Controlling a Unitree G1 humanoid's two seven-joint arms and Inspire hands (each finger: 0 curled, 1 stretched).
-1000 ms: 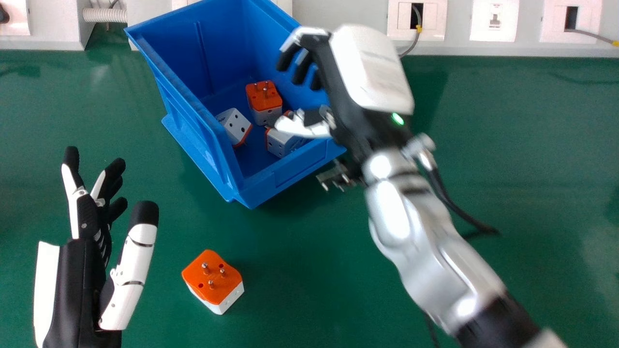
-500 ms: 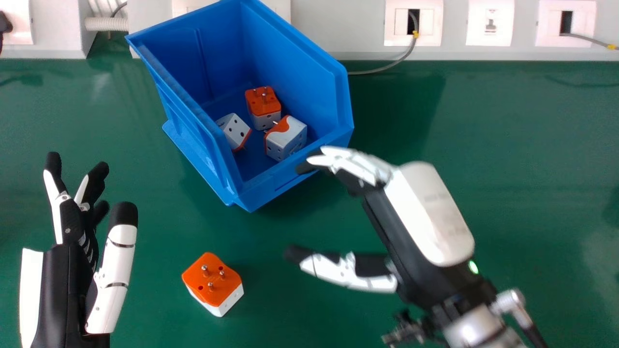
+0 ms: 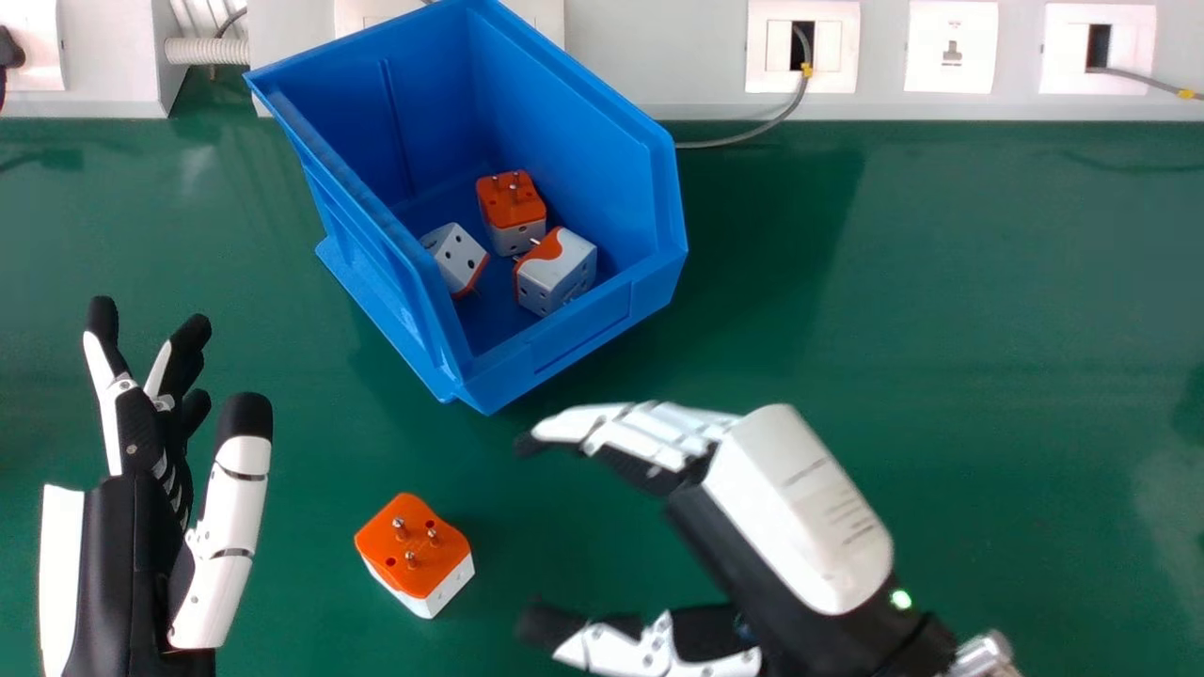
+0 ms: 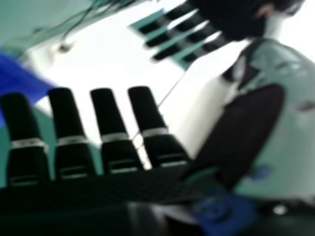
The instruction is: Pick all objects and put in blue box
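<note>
In the head view, the bottom edge cut off the left hand (image 3: 141, 527) at its base and part of the right hand (image 3: 800, 508)'s thumb, the top edge clipped the blue box (image 3: 583, 338), and its side wall hid a corner of the leftmost adaptor (image 3: 455, 256). In the right hand view, blur softened everything, and a blue patch (image 4: 19, 83), perhaps the box, ran out of sight.

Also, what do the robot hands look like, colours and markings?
Both are black and white. The left robot hand has a black body, white panels along fingers and thumb, rounded black tips and small screws. The right robot hand has a smooth white back cover with faint grey print, a black body, a small green light and a silvery metal piece by the wrist.
</note>
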